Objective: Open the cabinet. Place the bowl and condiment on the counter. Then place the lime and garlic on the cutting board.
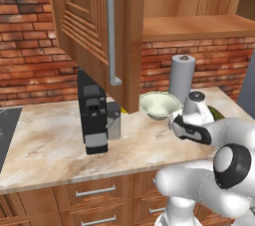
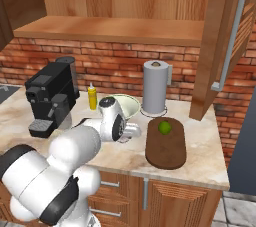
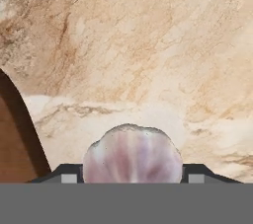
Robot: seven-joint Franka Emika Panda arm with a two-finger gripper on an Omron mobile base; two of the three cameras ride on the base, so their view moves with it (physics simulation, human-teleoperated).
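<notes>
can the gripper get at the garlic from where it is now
Probably yes: in the hand view the garlic sits right between the gripper tips on the counter, with nothing between them.

The lime (image 2: 164,127) lies on the cutting board (image 2: 166,150), right of the bowl (image 2: 129,104) on the counter (image 2: 205,151).

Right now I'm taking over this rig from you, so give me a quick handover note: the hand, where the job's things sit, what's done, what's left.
Hand: low over the counter, jaws on either side of the garlic; firm grip not confirmed.
Cabinet: open.
Bowl and yellow condiment bottle: on the counter.
Lime: on the cutting board.
Done: cabinet, bowl, condiment, lime.
Left: move the garlic onto the cutting board.
</notes>
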